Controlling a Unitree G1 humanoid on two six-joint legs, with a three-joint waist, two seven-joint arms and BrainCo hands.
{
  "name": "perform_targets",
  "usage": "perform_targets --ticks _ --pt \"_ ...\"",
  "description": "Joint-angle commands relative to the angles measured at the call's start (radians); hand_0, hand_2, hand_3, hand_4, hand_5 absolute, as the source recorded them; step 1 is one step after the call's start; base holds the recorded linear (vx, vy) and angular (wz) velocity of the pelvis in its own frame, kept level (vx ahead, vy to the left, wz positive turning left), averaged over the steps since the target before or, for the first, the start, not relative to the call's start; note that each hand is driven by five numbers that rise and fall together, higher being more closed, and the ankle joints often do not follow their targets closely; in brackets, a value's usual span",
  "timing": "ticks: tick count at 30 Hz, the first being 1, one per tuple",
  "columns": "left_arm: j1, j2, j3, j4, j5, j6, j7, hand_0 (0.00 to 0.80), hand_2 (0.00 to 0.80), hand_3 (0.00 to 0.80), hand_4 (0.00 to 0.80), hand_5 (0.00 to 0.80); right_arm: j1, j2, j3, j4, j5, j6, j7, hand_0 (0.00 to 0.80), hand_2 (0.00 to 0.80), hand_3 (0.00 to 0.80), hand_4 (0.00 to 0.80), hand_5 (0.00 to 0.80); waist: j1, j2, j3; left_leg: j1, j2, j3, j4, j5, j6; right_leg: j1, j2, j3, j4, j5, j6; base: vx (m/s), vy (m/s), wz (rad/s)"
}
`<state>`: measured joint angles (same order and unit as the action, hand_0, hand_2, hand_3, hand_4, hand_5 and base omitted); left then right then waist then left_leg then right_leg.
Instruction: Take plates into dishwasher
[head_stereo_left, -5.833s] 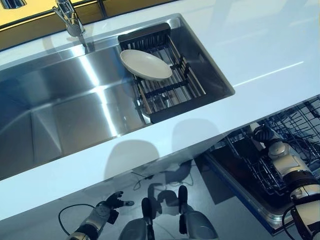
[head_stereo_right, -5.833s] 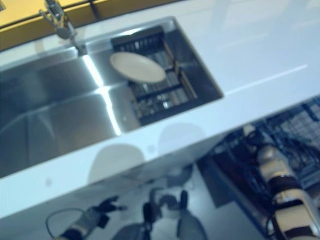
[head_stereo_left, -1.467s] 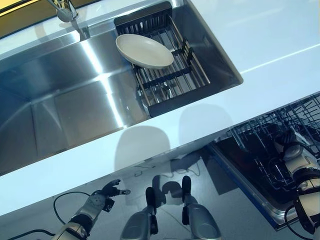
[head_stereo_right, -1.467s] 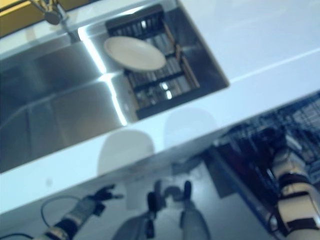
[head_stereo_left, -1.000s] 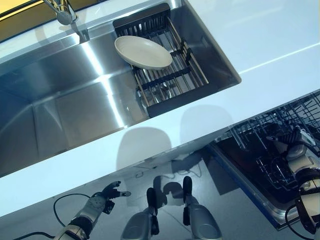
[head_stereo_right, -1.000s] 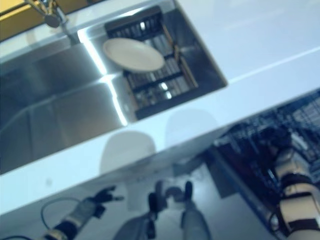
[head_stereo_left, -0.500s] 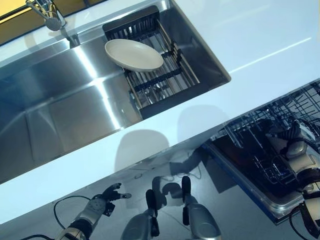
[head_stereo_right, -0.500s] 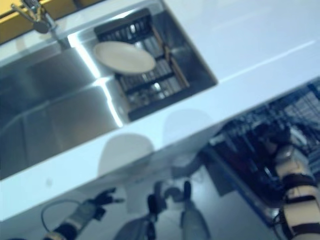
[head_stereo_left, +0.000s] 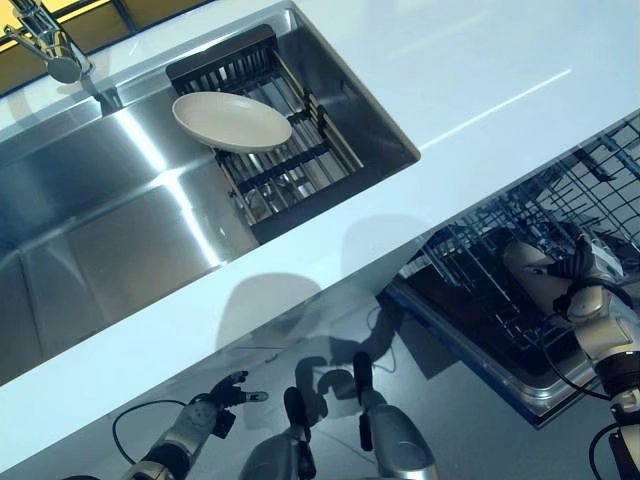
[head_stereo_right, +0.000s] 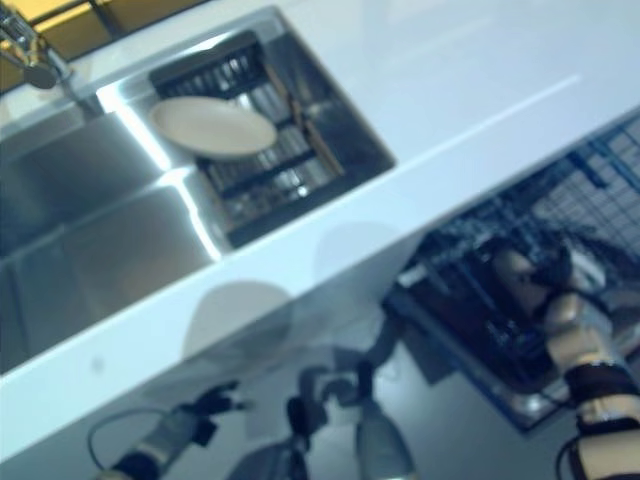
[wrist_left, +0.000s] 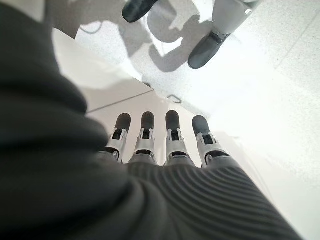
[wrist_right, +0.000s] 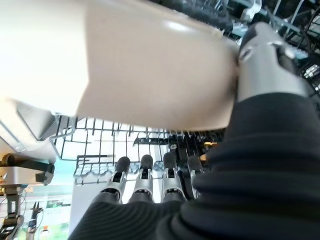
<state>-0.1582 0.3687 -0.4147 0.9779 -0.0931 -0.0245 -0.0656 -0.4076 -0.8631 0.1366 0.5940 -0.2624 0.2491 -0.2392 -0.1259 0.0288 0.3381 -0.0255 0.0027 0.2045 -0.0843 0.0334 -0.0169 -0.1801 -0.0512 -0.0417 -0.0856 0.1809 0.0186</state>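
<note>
Cream plate (wrist_right: 150, 70) released against the open right hand (head_stereo_left: 585, 290), over the open dishwasher rack (head_stereo_left: 480, 270). Second plate (head_stereo_left: 232, 122) lying on the sink's drying rack (head_stereo_left: 300, 165). Left hand (head_stereo_left: 215, 405) low beside the table (head_stereo_left: 480, 110), fingers straight, empty.

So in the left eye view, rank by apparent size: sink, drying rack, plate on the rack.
1. sink
2. drying rack
3. plate, lying within the rack's outline, so plainly smaller.
</note>
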Motion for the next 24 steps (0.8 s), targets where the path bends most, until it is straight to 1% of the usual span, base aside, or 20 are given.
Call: perform_targets --ticks 1,7,8,11,12,14,15,16,18,22,24 --pt "0.016 -0.006 0.033 0.037 -0.001 -0.003 0.017 0.0 0.0 0.0 0.0 0.0 -0.005 -0.048 -0.038 -0.07 -0.009 -0.005 -0.064 0.0 0.0 0.0 0.0 0.0 0.001 -0.043 -0.048 -0.044 -0.014 -0.009 0.051 -0.03 0.028 0.023 0.037 -0.013 0.059 -0.085 0.027 0.001 0.041 -0.05" --pt "0.022 -0.017 0.041 0.045 0.001 -0.008 0.026 0.0 0.0 0.0 0.0 0.0 0.026 -0.044 -0.089 -0.172 -0.004 -0.023 -0.092 0.0 0.0 0.0 0.0 0.0 -0.009 -0.046 -0.054 -0.033 -0.018 -0.007 0.043 -0.033 0.034 0.028 0.039 -0.003 0.058 -0.087 0.028 0.0 0.042 -0.04" --pt "0.025 -0.021 0.045 0.047 0.002 -0.01 0.027 0.0 0.0 0.0 0.0 0.0 0.029 -0.045 -0.099 -0.195 0.013 -0.035 -0.097 0.0 0.0 0.0 0.0 0.0 -0.012 -0.047 -0.056 -0.03 -0.018 -0.006 0.041 -0.034 0.035 0.03 0.04 0.0 0.058 -0.087 0.028 0.006 0.041 -0.02" --pt "0.027 -0.026 0.049 0.05 0.003 -0.009 0.029 0.0 0.0 0.0 0.0 0.0 0.034 -0.04 -0.125 -0.252 0.047 -0.044 -0.09 0.0 0.0 0.0 0.0 0.0 -0.016 -0.049 -0.059 -0.025 -0.02 -0.007 0.039 -0.035 0.037 0.034 0.041 0.006 0.057 -0.088 0.027 0.01 0.045 -0.02" --pt "0.032 -0.033 0.053 0.055 0.003 -0.01 0.034 0.0 0.0 0.0 0.0 0.0 0.043 -0.027 -0.149 -0.311 0.076 -0.061 -0.089 0.0 0.0 0.0 0.0 0.0 -0.022 -0.052 -0.065 -0.019 -0.021 -0.004 0.037 -0.038 0.038 0.038 0.043 0.011 0.058 -0.09 0.027 0.015 0.048 -0.05" --pt "0.033 -0.037 0.056 0.059 0.004 -0.009 0.037 0.0 0.0 0.0 0.0 0.0 0.055 -0.016 -0.168 -0.347 0.089 -0.072 -0.088 0.0 0.0 0.0 0.0 0.0 -0.026 -0.054 -0.068 -0.016 -0.021 -0.001 0.037 -0.039 0.04 0.04 0.044 0.014 0.059 -0.091 0.028 0.011 0.039 -0.05" --pt "0.033 -0.042 0.06 0.065 0.007 -0.009 0.039 0.0 0.0 0.0 0.0 0.0 0.067 -0.006 -0.183 -0.375 0.089 -0.085 -0.085 0.0 0.0 0.0 0.0 0.0 -0.029 -0.057 -0.072 -0.012 -0.021 0.001 0.034 -0.04 0.041 0.042 0.045 0.017 0.059 -0.092 0.028 0.009 0.037 -0.04" --pt "0.037 -0.047 0.067 0.073 0.009 -0.012 0.042 0.0 0.0 0.0 0.0 0.0 0.085 0.003 -0.202 -0.408 0.116 -0.112 -0.087 0.0 0.0 0.0 0.0 0.0 -0.035 -0.06 -0.078 -0.007 -0.021 0.003 0.031 -0.04 0.042 0.045 0.047 0.019 0.058 -0.091 0.029 0.011 0.048 -0.05" --pt "0.042 -0.053 0.074 0.078 0.013 -0.015 0.046 0.0 0.0 0.0 0.0 0.0 0.1 0.012 -0.223 -0.445 0.151 -0.136 -0.089 0.0 0.0 0.0 0.0 0.0 -0.039 -0.064 -0.083 0.0 -0.022 0.006 0.028 -0.042 0.043 0.05 0.049 0.024 0.055 -0.092 0.028 0.009 0.042 -0.07" --pt "0.05 -0.067 0.082 0.098 0.017 -0.023 0.056 0.0 0.0 0.0 0.0 0.0 0.117 0.046 -0.275 -0.537 0.279 -0.241 -0.087 0.0 0.0 0.0 0.0 0.0 -0.049 -0.071 -0.099 0.016 -0.022 0.009 0.02 -0.045 0.044 0.065 0.051 0.036 0.048 -0.091 0.029 0.017 0.046 -0.09" --pt "0.05 -0.071 0.08 0.107 0.018 -0.02 0.058 0.0 0.0 0.0 0.0 0.0 0.117 0.062 -0.293 -0.597 0.336 -0.267 -0.057 0.0 0.0 0.0 0.0 0.0 -0.051 -0.074 -0.107 0.025 -0.023 0.01 0.014 -0.046 0.046 0.073 0.052 0.039 0.044 -0.091 0.03 0.02 0.037 -0.06"
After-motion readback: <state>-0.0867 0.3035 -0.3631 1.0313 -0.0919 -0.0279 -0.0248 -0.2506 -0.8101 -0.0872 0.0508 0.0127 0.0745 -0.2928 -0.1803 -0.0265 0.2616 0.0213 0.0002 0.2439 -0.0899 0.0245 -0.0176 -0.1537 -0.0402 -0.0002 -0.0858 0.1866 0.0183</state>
